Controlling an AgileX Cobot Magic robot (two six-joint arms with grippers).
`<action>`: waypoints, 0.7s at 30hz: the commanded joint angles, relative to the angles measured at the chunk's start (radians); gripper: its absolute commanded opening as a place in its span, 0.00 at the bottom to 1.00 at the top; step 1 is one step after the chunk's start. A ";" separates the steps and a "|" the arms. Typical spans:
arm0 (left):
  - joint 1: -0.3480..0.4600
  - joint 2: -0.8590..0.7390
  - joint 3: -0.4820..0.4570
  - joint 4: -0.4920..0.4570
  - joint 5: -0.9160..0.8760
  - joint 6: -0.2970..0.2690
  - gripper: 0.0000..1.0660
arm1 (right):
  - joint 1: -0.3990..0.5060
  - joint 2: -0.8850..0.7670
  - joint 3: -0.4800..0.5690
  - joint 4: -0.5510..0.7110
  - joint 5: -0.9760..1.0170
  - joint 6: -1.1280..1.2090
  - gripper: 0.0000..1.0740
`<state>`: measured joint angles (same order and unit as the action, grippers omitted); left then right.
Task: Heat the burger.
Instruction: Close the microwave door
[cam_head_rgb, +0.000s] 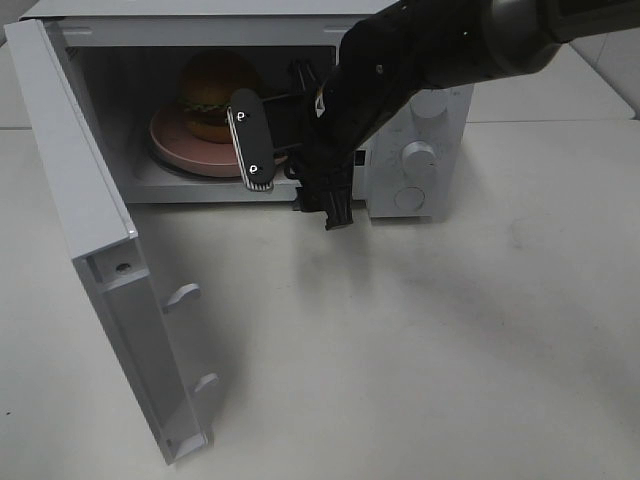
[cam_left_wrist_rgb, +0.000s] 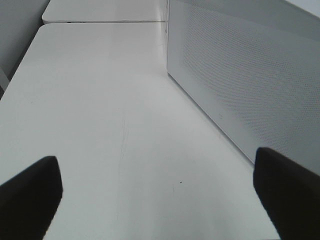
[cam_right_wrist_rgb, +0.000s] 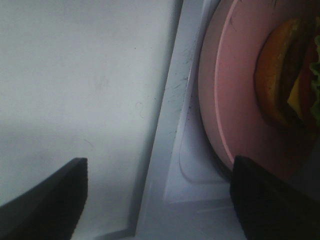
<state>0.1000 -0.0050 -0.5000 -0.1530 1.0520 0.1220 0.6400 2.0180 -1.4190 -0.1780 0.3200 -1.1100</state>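
Exterior high view shows the burger (cam_head_rgb: 212, 95) sitting on a pink plate (cam_head_rgb: 172, 140) inside the white microwave (cam_head_rgb: 420, 150), near the middle of the cavity. The door (cam_head_rgb: 80, 200) is swung wide open to the left. The right gripper (cam_head_rgb: 300, 203) hangs at the mouth of the cavity, in front of the plate's right side and nearer the camera than the burger, with clear space between it and the bun. Its jaws are spread apart and nothing is between them.

In the right wrist view the burger (cam_right_wrist_rgb: 290, 85) lies beyond the right gripper (cam_right_wrist_rgb: 160, 200) and off to one side, well past the dark fingers (cam_right_wrist_rgb: 45, 200). The rim of the plate (cam_right_wrist_rgb: 235, 100) comes close to one fingertip (whether they touch cannot be told from here).

The left gripper (cam_left_wrist_rgb: 157, 195) is apart from all this, above the white table (cam_left_wrist_rgb: 100, 125) beside the microwave (cam_left_wrist_rgb: 240, 85), along its perforated side wall. Its jaws are released wide and empty.

Counted:
- one burger
- one plate
- one microwave with one door
- two latch hooks (cam_head_rgb: 183, 293) on the door's inner face
- three round controls (cam_head_rgb: 418, 155) in a column on the front panel
- one arm (cam_head_rgb: 430, 50) in the high view
- two grippers across the wrist views
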 joint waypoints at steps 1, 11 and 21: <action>0.001 -0.020 0.003 0.001 -0.013 0.000 0.92 | 0.004 -0.044 0.044 -0.004 -0.007 0.020 0.71; 0.001 -0.020 0.003 0.001 -0.013 0.000 0.92 | 0.004 -0.224 0.301 -0.004 -0.060 0.043 0.71; 0.001 -0.020 0.003 0.001 -0.013 0.000 0.92 | 0.004 -0.368 0.468 -0.001 -0.056 0.174 0.71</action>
<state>0.1000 -0.0050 -0.5000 -0.1530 1.0520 0.1220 0.6400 1.6810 -0.9730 -0.1830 0.2650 -0.9730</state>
